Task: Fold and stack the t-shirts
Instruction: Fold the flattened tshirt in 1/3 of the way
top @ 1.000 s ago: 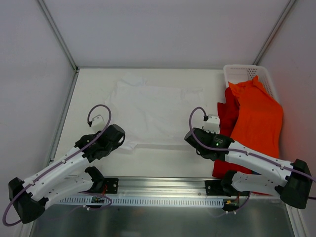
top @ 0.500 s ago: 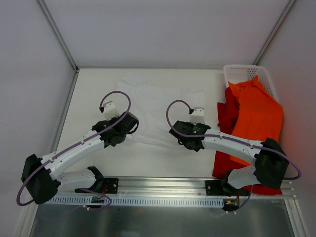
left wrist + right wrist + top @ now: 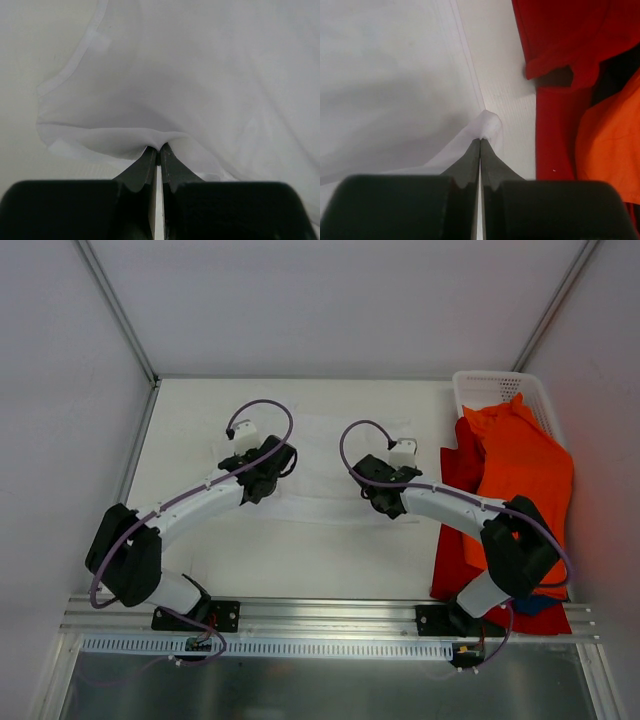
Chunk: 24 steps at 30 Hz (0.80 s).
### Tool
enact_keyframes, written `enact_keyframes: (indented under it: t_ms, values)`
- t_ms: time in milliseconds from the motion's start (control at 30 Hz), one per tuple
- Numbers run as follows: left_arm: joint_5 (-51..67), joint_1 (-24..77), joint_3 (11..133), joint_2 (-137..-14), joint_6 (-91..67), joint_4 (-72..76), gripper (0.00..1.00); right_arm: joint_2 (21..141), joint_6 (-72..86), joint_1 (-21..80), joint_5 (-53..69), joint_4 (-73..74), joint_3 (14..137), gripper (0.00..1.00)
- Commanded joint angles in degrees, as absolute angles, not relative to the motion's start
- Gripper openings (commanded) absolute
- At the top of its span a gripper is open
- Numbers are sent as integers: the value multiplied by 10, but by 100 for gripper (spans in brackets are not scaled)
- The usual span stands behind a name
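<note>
Both the left gripper (image 3: 159,148) and the right gripper (image 3: 480,140) pinch the white t-shirt (image 3: 325,455) on the tabletop (image 3: 300,560) left of the basket (image 3: 490,388), while the orange t-shirt (image 3: 520,480) and red t-shirt (image 3: 462,465) spill from the basket's near side.

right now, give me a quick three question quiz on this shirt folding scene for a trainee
1. True or false: the left gripper and right gripper are each shut on the white t-shirt.
2. Which shirt lies over the red t-shirt? A white t-shirt, B orange t-shirt, C neither.
3. Fill in: the basket stands at the table's far ___ corner.
Key: 1 true; 2 B; 3 right.
</note>
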State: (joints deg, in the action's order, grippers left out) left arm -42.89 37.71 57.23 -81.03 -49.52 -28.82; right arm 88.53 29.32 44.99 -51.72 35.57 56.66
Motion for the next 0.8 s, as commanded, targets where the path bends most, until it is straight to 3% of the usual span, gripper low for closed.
enact_keyframes:
  t_ms: [0,300,767]
  values:
    - [-423,361,600,-842,-465,-247,0,909,248,429,-505,304,595,0]
    - [-408,325,603,-898,-436,-182,0,1003,216,396,-477,272,640,0]
    - [-384,276,628,-974,-404,-120,0,1053,197,366,-478,257,675,0]
